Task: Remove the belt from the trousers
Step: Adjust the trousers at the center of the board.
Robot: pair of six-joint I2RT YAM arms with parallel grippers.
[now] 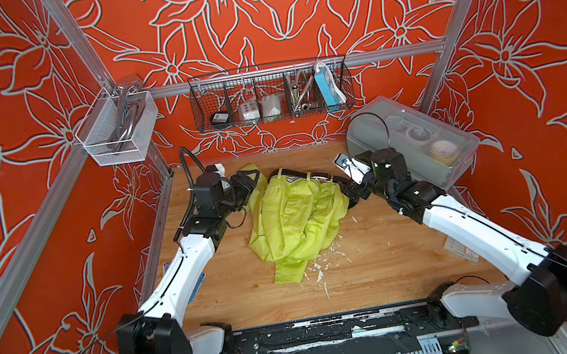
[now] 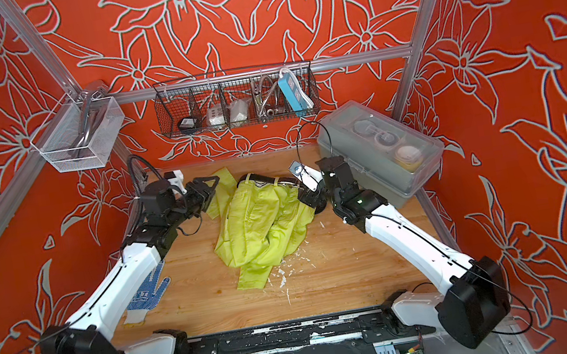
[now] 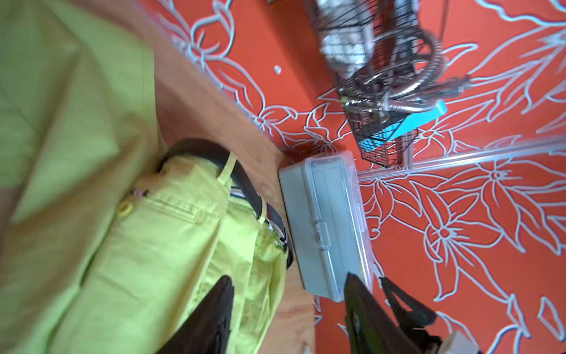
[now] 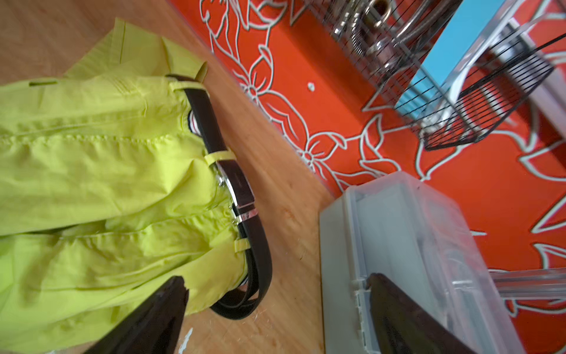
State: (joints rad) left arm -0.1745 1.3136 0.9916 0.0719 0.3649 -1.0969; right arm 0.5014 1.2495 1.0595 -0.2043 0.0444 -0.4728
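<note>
The lime-green trousers (image 1: 296, 218) (image 2: 262, 223) lie crumpled mid-table, waistband toward the back wall. The dark belt (image 1: 299, 175) (image 2: 267, 179) runs through the waistband loops. The right wrist view shows its silver buckle (image 4: 243, 196) and a looped end (image 4: 245, 303) off the fabric's edge. My left gripper (image 1: 250, 181) (image 3: 288, 277) is open at the waistband's left end, one finger over the trousers (image 3: 137, 245), nothing held. My right gripper (image 1: 348, 194) (image 4: 275, 277) is open at the right end, with the belt's loop just ahead of its fingers.
A grey plastic box (image 1: 412, 149) (image 4: 398, 245) stands close behind the right gripper. On the back rail hangs a wire basket (image 1: 271, 95) and on the left rail a white mesh basket (image 1: 118, 129). A dotted glove (image 2: 148, 291) lies front left; white scraps (image 1: 317, 268) lie below the trousers.
</note>
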